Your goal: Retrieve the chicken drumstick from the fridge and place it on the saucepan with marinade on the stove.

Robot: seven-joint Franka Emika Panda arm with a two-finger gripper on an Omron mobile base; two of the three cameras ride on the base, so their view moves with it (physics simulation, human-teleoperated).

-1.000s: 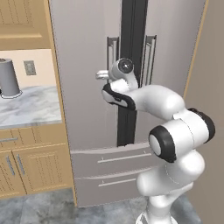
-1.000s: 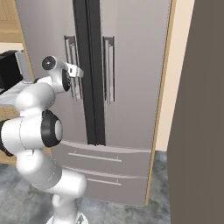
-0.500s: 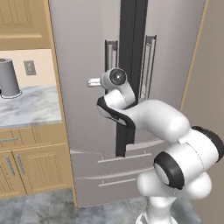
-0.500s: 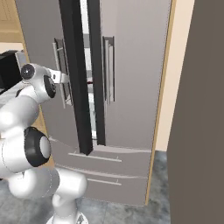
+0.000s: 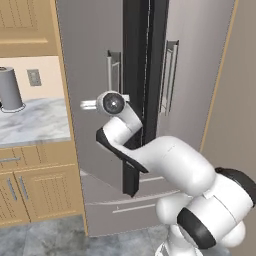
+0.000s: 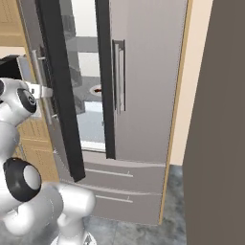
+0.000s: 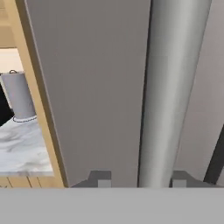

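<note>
Chicken drumstick (image 6: 97, 89), one small dark reddish lump, lies far inside the tall grey metal fridge (image 6: 143, 95) on a white plate on a grey shelf. My gripper's open fingers stand around one long vertical bar handle (image 7: 168, 87) of the left door; two lower drawers (image 6: 122, 184) stay shut.

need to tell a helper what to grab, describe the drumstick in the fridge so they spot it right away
Start at the tall grey fridge, whose left door stands ajar. Through the gap, on a shelf in the white interior, sits the chicken drumstick. It is a small dark reddish lump, the only dark red thing against the pale shelves.
</note>
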